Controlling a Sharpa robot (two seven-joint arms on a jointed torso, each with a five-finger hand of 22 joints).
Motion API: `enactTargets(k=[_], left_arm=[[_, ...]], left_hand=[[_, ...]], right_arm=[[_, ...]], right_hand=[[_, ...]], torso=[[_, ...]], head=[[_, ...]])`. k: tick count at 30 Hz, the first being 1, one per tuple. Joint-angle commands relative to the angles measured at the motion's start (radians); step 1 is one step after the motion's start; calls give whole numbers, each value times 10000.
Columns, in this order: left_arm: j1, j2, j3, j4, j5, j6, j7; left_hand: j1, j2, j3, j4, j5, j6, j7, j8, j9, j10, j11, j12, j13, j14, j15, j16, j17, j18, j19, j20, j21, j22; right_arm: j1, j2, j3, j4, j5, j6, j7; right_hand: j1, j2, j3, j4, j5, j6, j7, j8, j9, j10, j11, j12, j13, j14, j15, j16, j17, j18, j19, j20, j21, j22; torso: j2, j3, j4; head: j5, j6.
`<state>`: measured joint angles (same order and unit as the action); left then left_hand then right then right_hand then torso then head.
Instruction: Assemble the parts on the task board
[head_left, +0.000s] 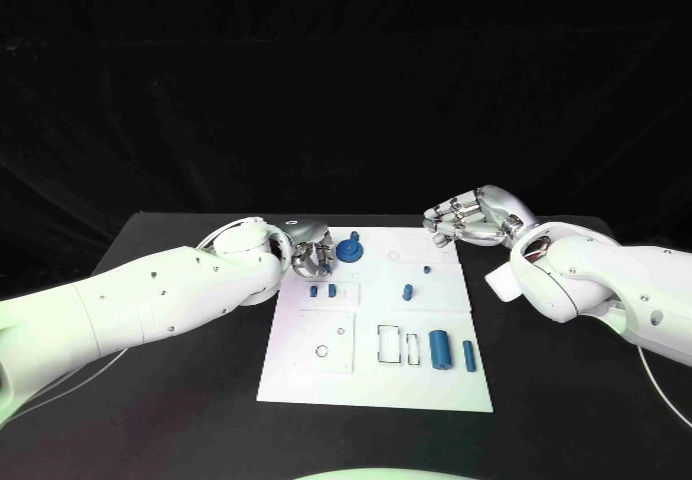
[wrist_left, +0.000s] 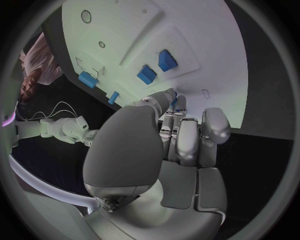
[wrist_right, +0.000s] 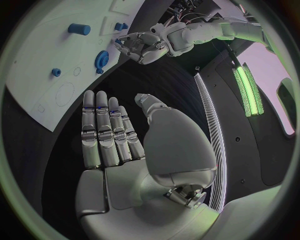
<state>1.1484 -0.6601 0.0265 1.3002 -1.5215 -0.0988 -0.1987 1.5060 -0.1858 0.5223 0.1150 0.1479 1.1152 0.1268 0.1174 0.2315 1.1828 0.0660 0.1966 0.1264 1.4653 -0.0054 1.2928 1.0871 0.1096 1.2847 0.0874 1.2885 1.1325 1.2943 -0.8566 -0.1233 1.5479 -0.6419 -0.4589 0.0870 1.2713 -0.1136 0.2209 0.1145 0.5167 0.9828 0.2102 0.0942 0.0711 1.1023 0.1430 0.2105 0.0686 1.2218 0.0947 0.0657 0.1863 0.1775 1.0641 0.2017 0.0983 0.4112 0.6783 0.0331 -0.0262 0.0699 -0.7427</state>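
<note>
The white task board (head_left: 372, 372) lies in the middle of the black table. My left hand (head_left: 307, 256) hovers over its far left corner, fingers curled, thumb near the fingertips (wrist_left: 177, 111). A sliver of a small blue part (wrist_left: 175, 102) shows in that pinch. Just to its right a blue gear (head_left: 351, 248) (wrist_right: 101, 59) stands on the board, also seen from the right wrist. My right hand (head_left: 469, 222) is raised off the far right corner; its fingers (wrist_right: 106, 127) are partly curled and hold nothing.
Two small blue blocks (head_left: 322, 291) stand just nearer than my left hand. A small peg (head_left: 407, 293), a thick cylinder (head_left: 438, 349) and a thinner one (head_left: 470, 355) sit on the right half. Outlined slots (head_left: 392, 343) mark the near middle. Black table surrounds the board.
</note>
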Motion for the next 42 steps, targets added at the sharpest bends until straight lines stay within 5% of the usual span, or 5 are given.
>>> enactTargets(k=[1, 29, 42], left_arm=[[-36, 41, -16, 2, 94, 258, 57], [-42, 47, -18, 1, 192, 20, 175], [-41, 58, -18, -55, 230, 293, -17]], left_hand=[[-78, -16, -16, -56, -52, 71, -6, -19, 1, 54, -12, -62, 3, 26, -50, 12, -22, -66, 13, -9, 5, -12], [-113, 14, -51, -189, -65, 294, -61, 5, 1, 339, -94, -69, 89, 16, -114, 29, -53, -71, 18, -54, 24, 19], [-358, -157, -142, -186, -19, -166, 96, -394, -197, 28, 74, -448, 34, -41, 9, -25, -228, -61, -59, 18, -44, -64]], right_arm=[[-6, 16, 2, 0, -33, 101, 90], [-20, 19, 2, -24, -33, 114, 93], [-29, 20, 2, -33, -31, 133, 82]], right_hand=[[-21, 32, -34, -30, 26, -60, -14, -16, 11, -94, 7, 45, -13, -65, 14, -11, -9, 47, -15, 21, -51, -9], [-20, 40, -32, -31, 28, -61, -13, -15, 11, -97, 7, 46, -14, -66, 14, -11, -13, 47, -13, 21, -53, -16], [-20, 40, -32, -31, 28, -61, -13, -15, 11, -97, 7, 46, -14, -66, 14, -11, -13, 47, -13, 21, -53, -16]], torso=[[-1, 3, -1], [-3, -3, -8], [1, 2, -5]], head=[[7, -6], [7, 2], [9, 6]])
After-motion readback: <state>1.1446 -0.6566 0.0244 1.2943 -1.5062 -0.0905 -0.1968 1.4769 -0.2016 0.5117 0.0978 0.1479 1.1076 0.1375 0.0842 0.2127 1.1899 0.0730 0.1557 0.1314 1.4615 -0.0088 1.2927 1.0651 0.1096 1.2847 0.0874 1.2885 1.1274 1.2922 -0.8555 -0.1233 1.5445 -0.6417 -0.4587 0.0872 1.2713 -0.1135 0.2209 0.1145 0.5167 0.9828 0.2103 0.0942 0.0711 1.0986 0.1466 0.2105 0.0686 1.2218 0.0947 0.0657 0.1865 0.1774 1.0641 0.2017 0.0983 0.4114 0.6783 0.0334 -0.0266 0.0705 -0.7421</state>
